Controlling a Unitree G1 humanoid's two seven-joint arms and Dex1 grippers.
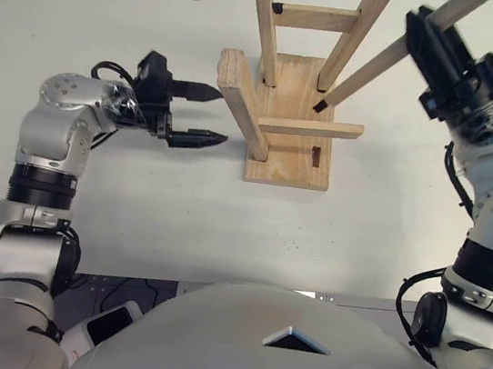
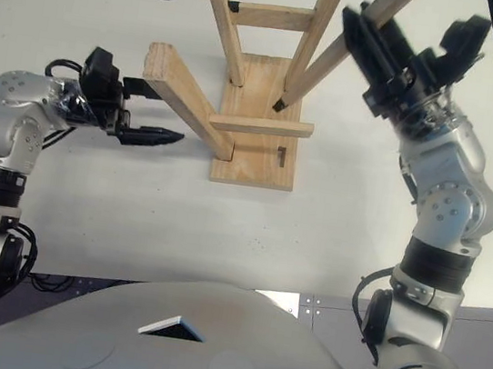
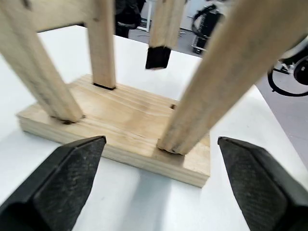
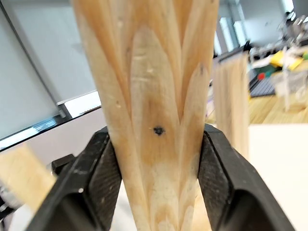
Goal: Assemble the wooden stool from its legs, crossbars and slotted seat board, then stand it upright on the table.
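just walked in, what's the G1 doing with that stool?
It is building the stool upside down. The seat board lies flat on the table with three legs standing in it. The right gripper is shut on the fourth leg, held tilted with its dark tip just above the board, not yet in a slot. One empty slot shows near the board's front right. The left gripper is open beside the near-left leg, holding nothing.

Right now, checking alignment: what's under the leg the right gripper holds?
The seat board, below the leg's dark tip; the empty slot lies nearer the robot. Table beneath board: covered.
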